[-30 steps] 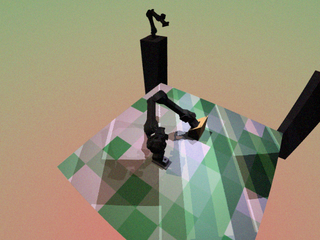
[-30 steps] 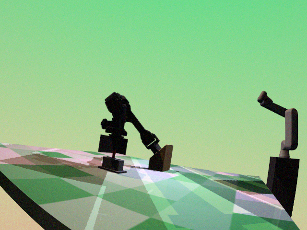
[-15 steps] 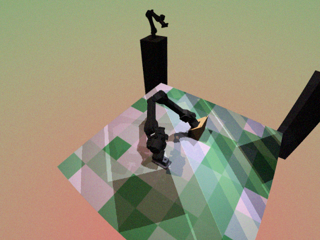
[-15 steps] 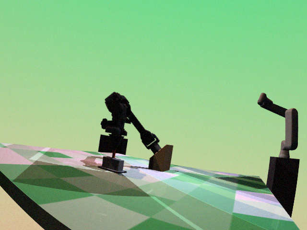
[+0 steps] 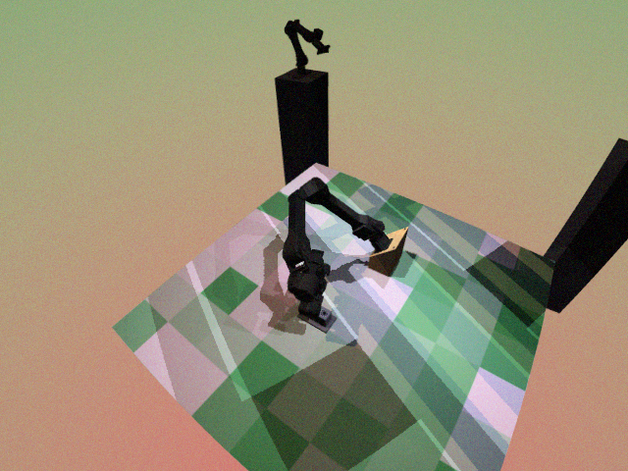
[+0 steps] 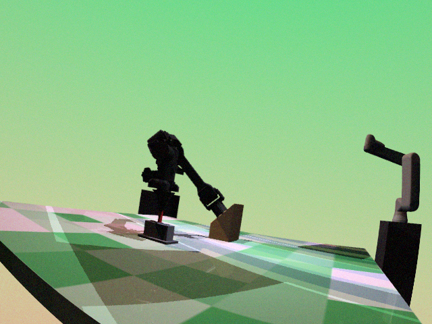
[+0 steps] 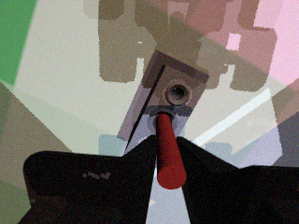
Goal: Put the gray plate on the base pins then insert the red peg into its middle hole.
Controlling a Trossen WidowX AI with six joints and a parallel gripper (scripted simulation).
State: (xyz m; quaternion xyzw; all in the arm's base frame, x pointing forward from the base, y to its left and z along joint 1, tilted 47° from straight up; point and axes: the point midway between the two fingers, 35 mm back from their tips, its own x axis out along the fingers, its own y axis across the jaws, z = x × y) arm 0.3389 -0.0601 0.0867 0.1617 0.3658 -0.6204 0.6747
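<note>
At frame centre we record the tool (image 7: pixel 164 145) clenched on the red peg (image 7: pixel 168 151), tip entering the seated gray plate (image 7: pixel 161 95); full insertion and release remain.

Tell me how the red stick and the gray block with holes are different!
The red peg is bright red, while the gray plate is dull gray. The peg is long and round; the plate is flat and blocky. The gripper holds the peg upright; the plate sits low on its base. They meet where the peg's tip enters a hole.
</note>
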